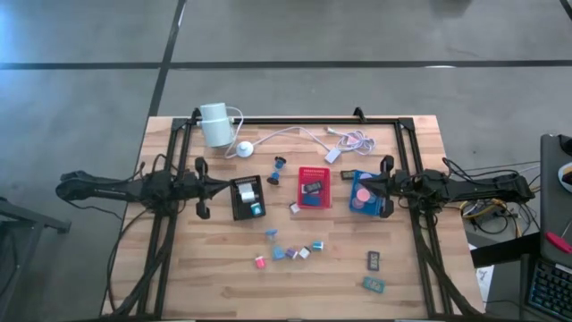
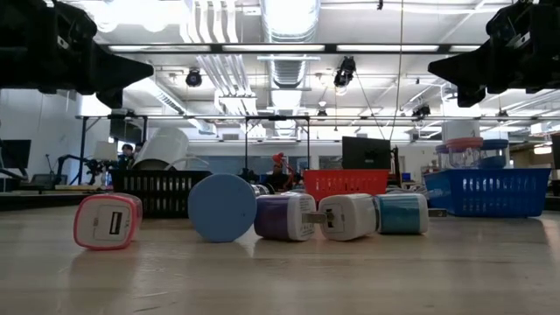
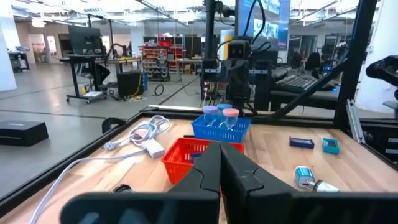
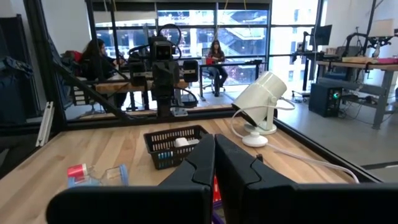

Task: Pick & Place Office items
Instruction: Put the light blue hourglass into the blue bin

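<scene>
High view has both arms parked out at the sides of the wooden counter (image 1: 214,277), nothing held. The left gripper (image 1: 230,186) is clenched empty just beside the black mesh tray (image 1: 248,198), and the right gripper (image 1: 359,186) is clenched empty too, over the blue mesh tray (image 1: 364,192).

The red mesh tray (image 1: 315,187) sits between those two with a dark flat piece in it. The black tray has a white and a light blue piece inside, and the blue one holds pink round discs (image 1: 360,191).

Most of the small office items are loose on the counter's near half: a row of little pink, blue, purple and white blocks (image 1: 288,252), and well apart from them, toward the right arm's side, two small dark rectangular clips (image 1: 374,272). In the low view that row reads as a pink-edged white block (image 2: 108,221), a pale blue round disc (image 2: 222,207) standing on edge, then purple, white and teal-banded blocks touching side by side.

At the far edge stands a white cylinder device (image 1: 214,124) with its white cable (image 1: 299,134) trailing across the counter.
</scene>
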Robot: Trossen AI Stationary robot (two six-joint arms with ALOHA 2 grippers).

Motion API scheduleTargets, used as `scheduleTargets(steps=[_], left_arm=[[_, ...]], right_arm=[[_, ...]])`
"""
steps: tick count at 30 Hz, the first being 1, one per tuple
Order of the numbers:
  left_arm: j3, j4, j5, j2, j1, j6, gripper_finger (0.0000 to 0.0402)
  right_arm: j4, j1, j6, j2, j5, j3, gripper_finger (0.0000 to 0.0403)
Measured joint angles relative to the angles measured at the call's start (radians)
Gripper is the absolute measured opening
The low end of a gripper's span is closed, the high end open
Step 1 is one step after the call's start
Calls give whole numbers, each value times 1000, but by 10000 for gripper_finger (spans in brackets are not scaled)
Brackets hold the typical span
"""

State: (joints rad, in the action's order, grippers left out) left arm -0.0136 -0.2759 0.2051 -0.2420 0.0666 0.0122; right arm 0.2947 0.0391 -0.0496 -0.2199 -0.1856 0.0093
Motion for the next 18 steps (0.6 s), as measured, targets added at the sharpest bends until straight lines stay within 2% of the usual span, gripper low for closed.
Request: scheduleTargets(steps=[8, 11, 14, 18], left_arm=[[1, 3, -29, -6, 0, -11, 2], [-24, 61, -44, -32, 2, -17, 3], [-77, 99, -47, -83, 2, -38, 7], [-155, 104, -102, -214, 18, -16, 7]], right_arm=[[0, 0, 4, 0, 0, 0, 8], [0, 0, 4, 0, 0, 0, 8], [1, 0, 7, 0, 0, 0, 8], [1, -1, 9, 0, 0, 0, 8]])
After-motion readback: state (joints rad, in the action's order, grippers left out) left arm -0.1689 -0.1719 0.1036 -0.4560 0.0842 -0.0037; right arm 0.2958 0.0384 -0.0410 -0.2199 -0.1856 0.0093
